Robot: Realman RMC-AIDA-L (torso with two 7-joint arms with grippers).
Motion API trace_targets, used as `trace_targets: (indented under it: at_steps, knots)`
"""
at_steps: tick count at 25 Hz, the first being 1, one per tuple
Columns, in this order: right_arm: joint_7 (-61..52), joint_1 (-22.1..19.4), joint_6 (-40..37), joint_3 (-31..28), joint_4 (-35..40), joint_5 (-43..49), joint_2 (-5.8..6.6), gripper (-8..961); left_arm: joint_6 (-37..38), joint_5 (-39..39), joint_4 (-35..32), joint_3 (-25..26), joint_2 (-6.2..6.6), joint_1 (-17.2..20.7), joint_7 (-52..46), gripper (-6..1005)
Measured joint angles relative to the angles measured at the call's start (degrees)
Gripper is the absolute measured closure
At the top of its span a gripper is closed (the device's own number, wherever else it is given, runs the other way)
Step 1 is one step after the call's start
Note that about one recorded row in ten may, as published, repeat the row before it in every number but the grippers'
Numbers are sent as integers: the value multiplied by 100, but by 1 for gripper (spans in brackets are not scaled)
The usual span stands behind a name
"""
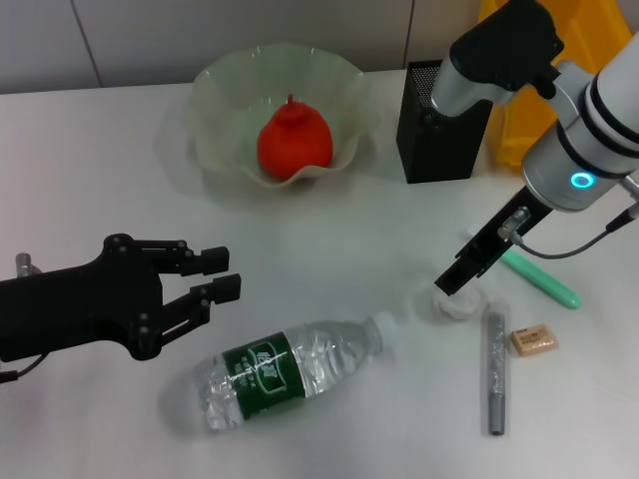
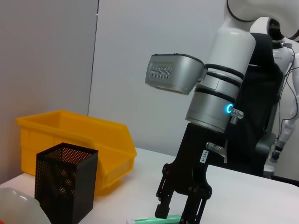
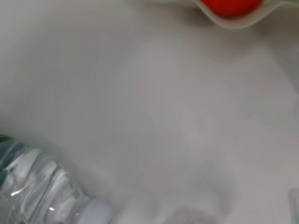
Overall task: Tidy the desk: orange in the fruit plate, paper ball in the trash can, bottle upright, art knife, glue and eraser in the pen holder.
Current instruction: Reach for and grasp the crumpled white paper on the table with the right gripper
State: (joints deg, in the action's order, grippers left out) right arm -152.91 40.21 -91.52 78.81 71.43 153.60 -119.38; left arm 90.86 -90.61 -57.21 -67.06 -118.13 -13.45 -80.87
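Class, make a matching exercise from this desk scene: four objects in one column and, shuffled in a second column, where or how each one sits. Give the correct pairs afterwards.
Objects
1. orange
2. bottle
3. paper ball
4. eraser

Places or states
A. lying on its side on the desk
B. under the tip of the right gripper
C. in the fruit plate
D. on the desk beside the grey art knife

Pairs: 1-C, 2-A, 3-B, 4-D

The bottle (image 3: 37, 186) lies capped on the table (image 3: 140, 93) — apparently the orange (image 3: 229, 5) beyond.
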Motion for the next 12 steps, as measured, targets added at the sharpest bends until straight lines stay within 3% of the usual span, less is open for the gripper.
trace_targets:
  at_steps: [12]
  knots:
    - [-217,46,-74,337,-57,128,1,367,-8,0,131,1,0,-11,73,727]
